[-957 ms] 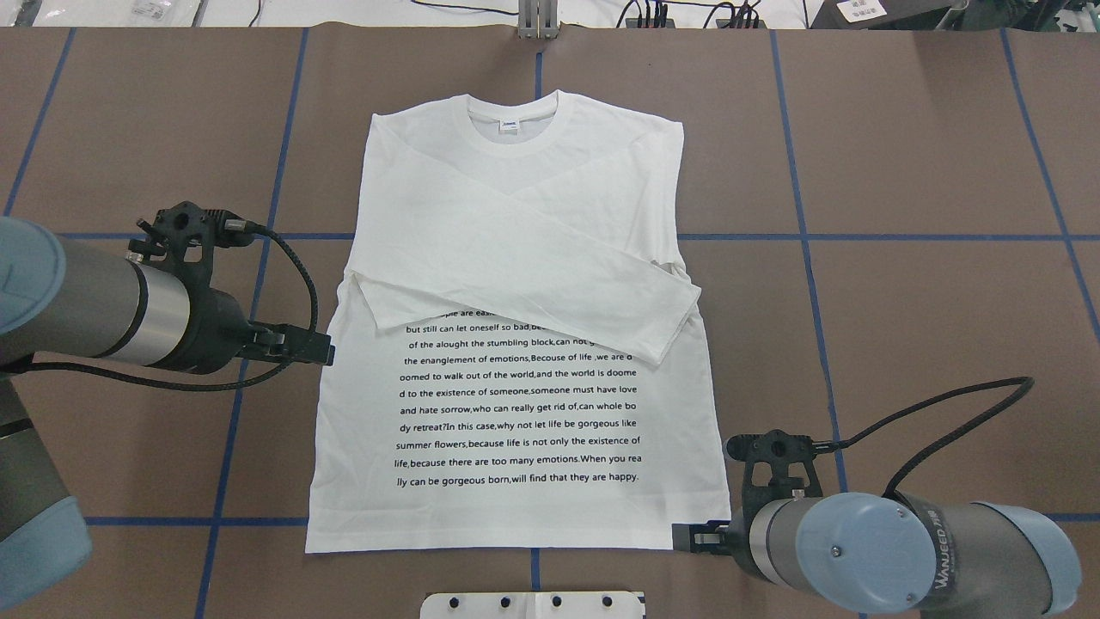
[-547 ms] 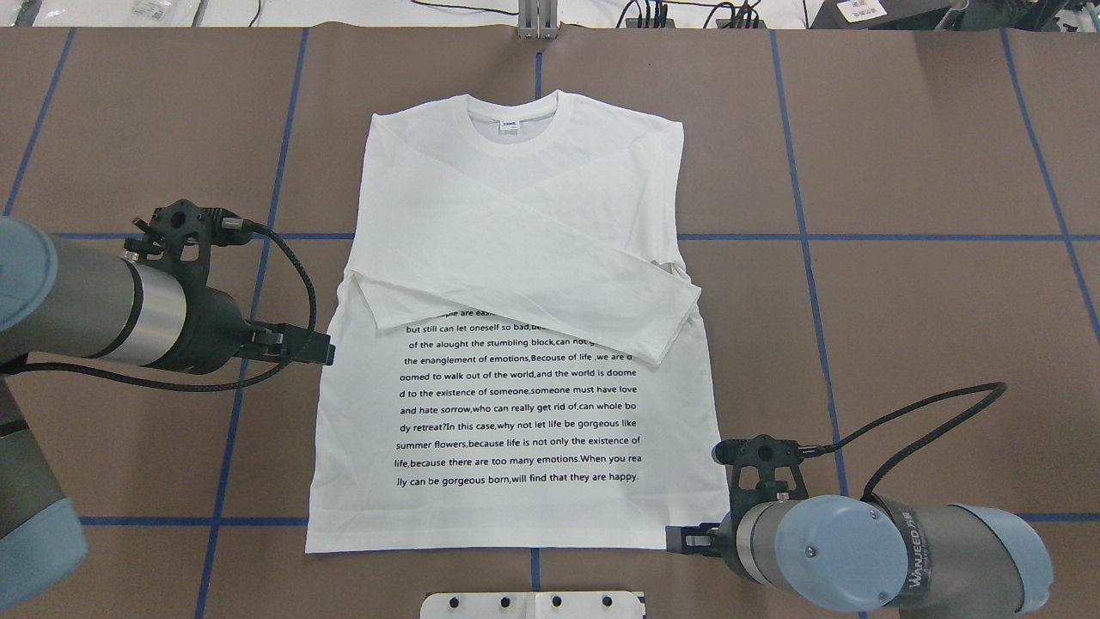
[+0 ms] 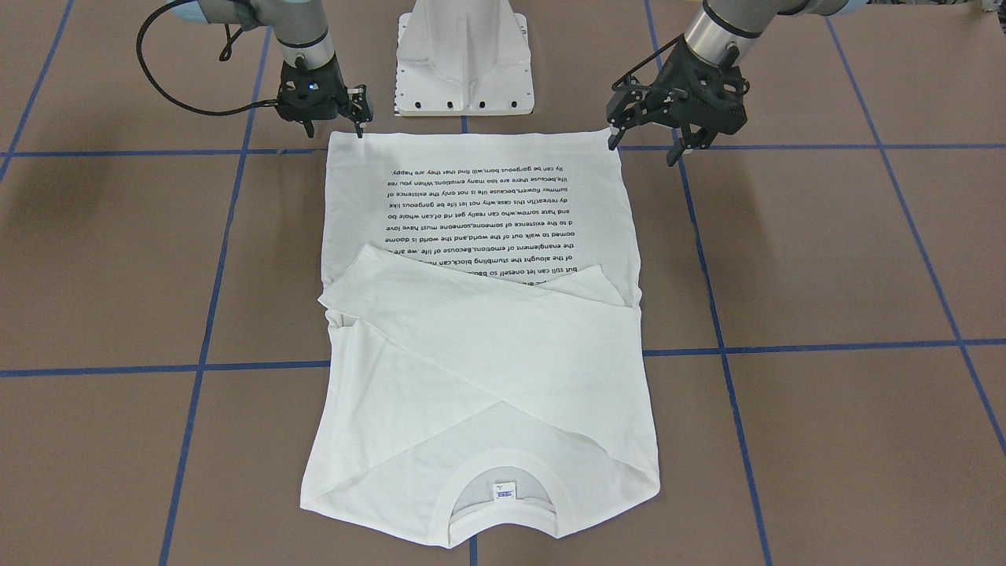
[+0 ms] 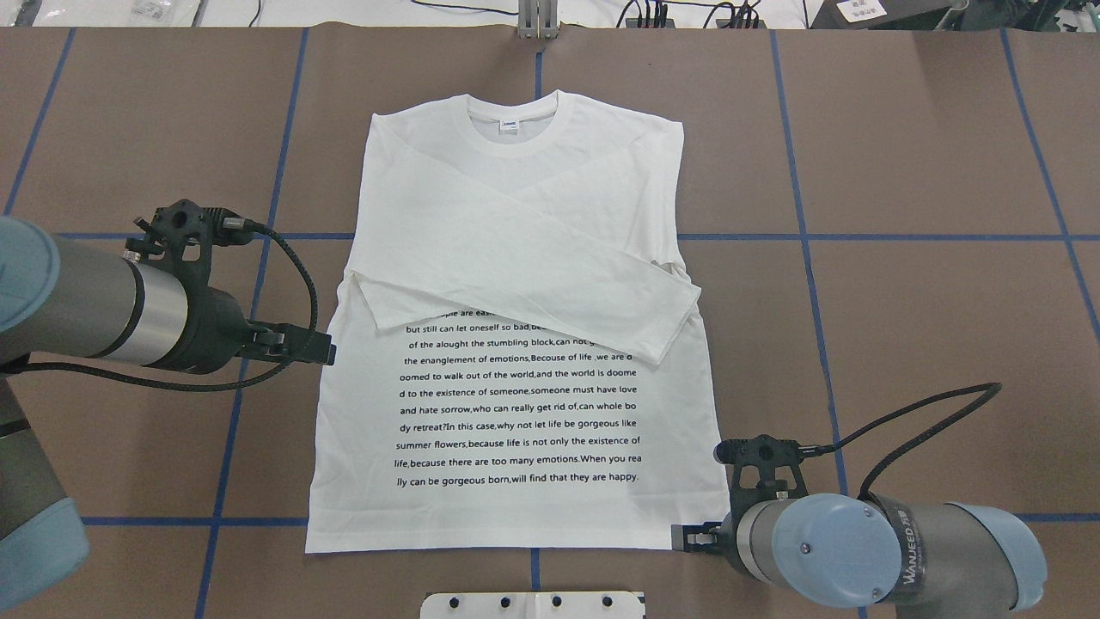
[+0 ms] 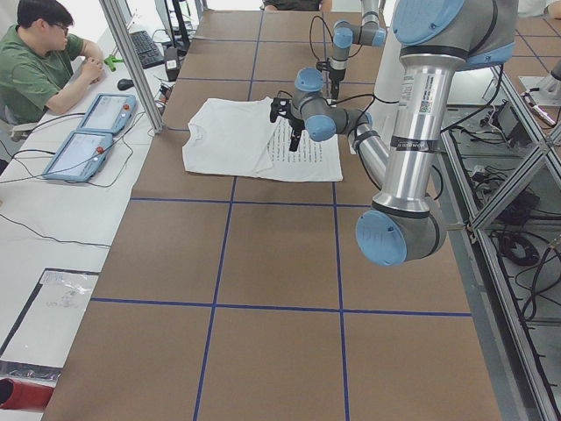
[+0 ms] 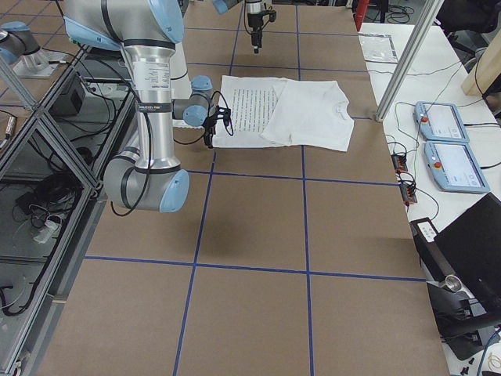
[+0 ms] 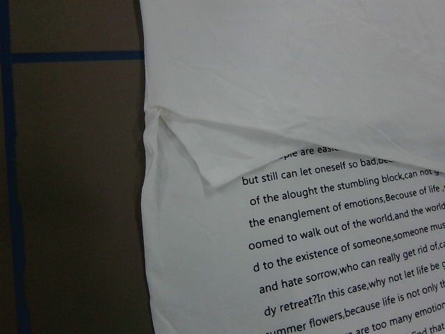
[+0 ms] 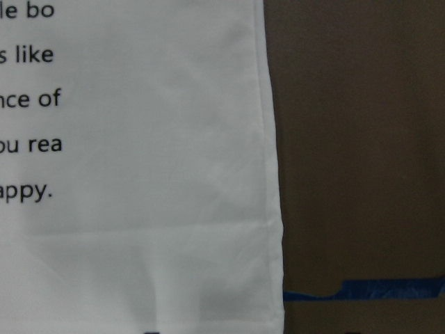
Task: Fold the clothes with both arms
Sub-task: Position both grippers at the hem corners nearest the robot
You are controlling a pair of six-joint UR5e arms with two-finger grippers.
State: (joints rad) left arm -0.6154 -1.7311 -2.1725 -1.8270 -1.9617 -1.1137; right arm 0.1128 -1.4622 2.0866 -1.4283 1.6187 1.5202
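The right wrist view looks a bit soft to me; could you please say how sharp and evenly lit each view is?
Right wrist view: the shirt fills much of the frame close up, its text slightly soft. Left wrist view: text sharper, light dim. Overhead view: even light, no glare, print readable. Front-facing view: faint soft shadows on the table.

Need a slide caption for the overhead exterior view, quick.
White long-sleeved T-shirt flat, sleeves crossed; left claw by its side edge, right claw at a hem corner.

T-shirt (image 4: pixel 516 215) on table (image 4: pixel 902 155); left gripper (image 4: pixel 322 348) beside it; right gripper (image 4: pixel 683 537) at hem.
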